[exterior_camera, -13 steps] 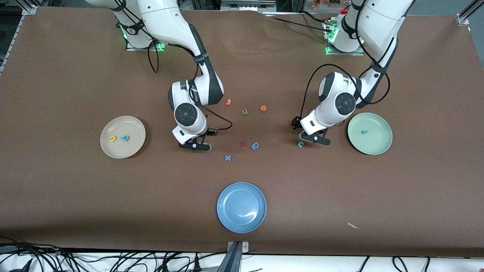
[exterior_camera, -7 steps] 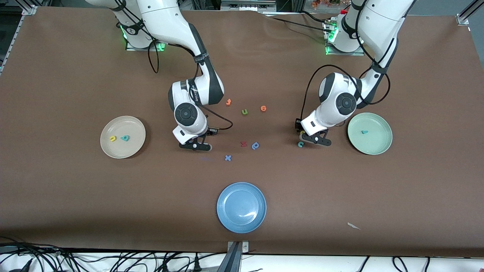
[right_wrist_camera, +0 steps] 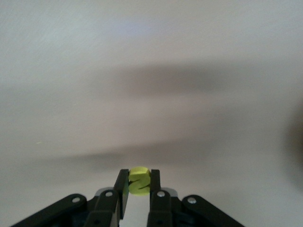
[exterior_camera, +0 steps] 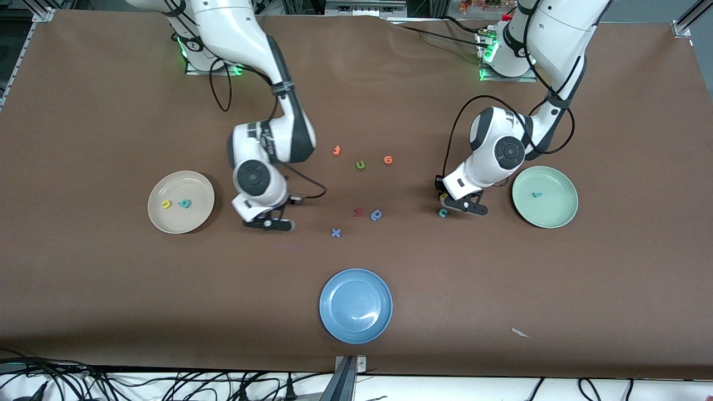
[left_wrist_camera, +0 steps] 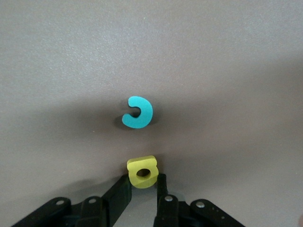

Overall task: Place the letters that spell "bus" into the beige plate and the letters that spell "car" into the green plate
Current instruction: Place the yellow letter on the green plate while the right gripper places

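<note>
My right gripper (exterior_camera: 268, 223) (right_wrist_camera: 139, 175) is shut on the yellow "s" (right_wrist_camera: 140, 180), low over the bare table between the beige plate (exterior_camera: 196, 188) and the loose letters. That plate holds a yellow "u" (exterior_camera: 166, 205) and a teal "b" (exterior_camera: 184, 204). My left gripper (exterior_camera: 452, 201) (left_wrist_camera: 143, 178) is shut on the yellow "a" (left_wrist_camera: 142, 172), just above the table beside the teal "c" (exterior_camera: 443, 212) (left_wrist_camera: 138, 112). The green plate (exterior_camera: 551, 216), next to that gripper, holds the teal "r" (exterior_camera: 536, 195).
Mid-table lie two orange letters (exterior_camera: 336, 150) (exterior_camera: 388, 160), an olive "u" (exterior_camera: 360, 165), a red letter (exterior_camera: 359, 212), a blue "p" (exterior_camera: 376, 215) and a blue "x" (exterior_camera: 335, 233). A blue plate (exterior_camera: 355, 328) sits nearest the front camera. A paper scrap (exterior_camera: 521, 333) lies toward the left arm's end.
The right gripper has shut on the yellow "s" and carried it toward the beige plate. The left gripper has closed on the yellow "a" and stayed beside the "c".
</note>
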Available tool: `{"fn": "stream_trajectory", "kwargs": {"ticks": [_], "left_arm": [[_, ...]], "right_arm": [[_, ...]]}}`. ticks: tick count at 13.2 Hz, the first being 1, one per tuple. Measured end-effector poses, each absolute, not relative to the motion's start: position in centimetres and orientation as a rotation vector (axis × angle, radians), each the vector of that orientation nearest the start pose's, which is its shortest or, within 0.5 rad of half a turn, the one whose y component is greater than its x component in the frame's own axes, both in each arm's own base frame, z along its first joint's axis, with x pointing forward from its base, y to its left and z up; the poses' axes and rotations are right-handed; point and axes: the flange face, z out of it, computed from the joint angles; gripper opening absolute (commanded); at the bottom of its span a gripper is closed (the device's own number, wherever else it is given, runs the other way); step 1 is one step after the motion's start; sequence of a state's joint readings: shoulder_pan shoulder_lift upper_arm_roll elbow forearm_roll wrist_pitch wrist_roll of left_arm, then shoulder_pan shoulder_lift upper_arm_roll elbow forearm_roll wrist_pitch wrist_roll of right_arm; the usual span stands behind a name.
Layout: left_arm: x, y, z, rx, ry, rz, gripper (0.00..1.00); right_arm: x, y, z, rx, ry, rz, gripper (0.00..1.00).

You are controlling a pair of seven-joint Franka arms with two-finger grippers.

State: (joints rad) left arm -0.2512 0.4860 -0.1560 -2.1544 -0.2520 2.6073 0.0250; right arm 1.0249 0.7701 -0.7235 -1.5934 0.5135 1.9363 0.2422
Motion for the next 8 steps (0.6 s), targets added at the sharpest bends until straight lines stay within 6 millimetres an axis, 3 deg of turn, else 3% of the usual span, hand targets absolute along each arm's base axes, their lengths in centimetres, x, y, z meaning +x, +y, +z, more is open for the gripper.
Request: {"fn": "stream_trajectory", "kwargs": {"ticks": [2, 4, 6, 8], "left_arm": [[52.1, -21.7, 17.3, -3.313, 0.317, 0.106, 0.0], [52.9, -20.4, 18.9, -3.317, 0.284, 0.11, 0.0], [53.9, -17.8, 21.7, -3.324, 0.223, 0.136, 0.0], [54.7, -13.7, 24.3, -3.295, 0.216, 0.158, 0.0]], "right_arm": [[61.5, 24.0, 27.4, -3.235, 0.119, 0.387, 0.08], [62.0, 19.1, 28.4, -3.243, 0.061, 0.444, 0.08], [61.5, 14.5, 27.2, -3.241, 0.01, 0.497, 0.08], [60.6, 10.8, 25.4, -3.244, -0.059, 0.502, 0.09]]}}
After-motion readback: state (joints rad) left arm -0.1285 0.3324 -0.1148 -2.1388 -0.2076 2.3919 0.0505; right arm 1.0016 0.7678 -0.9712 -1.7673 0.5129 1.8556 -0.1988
